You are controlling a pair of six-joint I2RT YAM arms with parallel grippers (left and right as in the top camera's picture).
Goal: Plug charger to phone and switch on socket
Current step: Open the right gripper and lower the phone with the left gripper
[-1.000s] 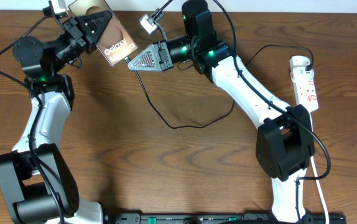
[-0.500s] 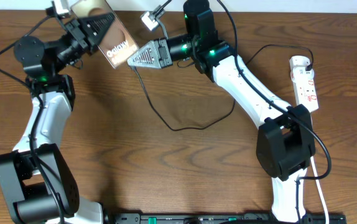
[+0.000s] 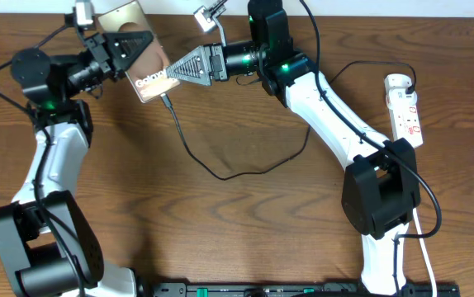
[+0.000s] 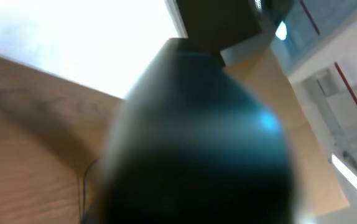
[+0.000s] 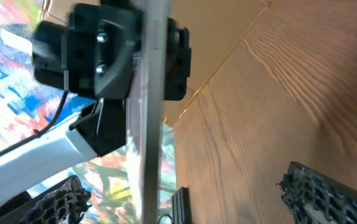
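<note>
Two arms are counted at the wooden table (image 3: pixel 245 214), with one phone (image 3: pixel 144 79), one charger (image 3: pixel 220 172) and one socket (image 3: pixel 405 107).

The phone is held off the table at the far left, pinched by the left gripper (image 3: pixel 138 43). White lettering beginning "Gal" can be read on its light brownish face; the end of the word is covered by the right gripper (image 3: pixel 173 74). In the right wrist view that gripper's fingers (image 5: pixel 324 190) are spread wide, one on either side of the phone, which is seen edge-on, and they are not touching it.

The charger's thin black cable is seen with its tip at the phone's near edge. From there it loops across the middle of the table and runs on toward the socket.

The socket, a white strip with small red marks, lies flat at the far right. No writing on it can be read.

The middle of the left wrist view is filled by one blurred dark shape.
</note>
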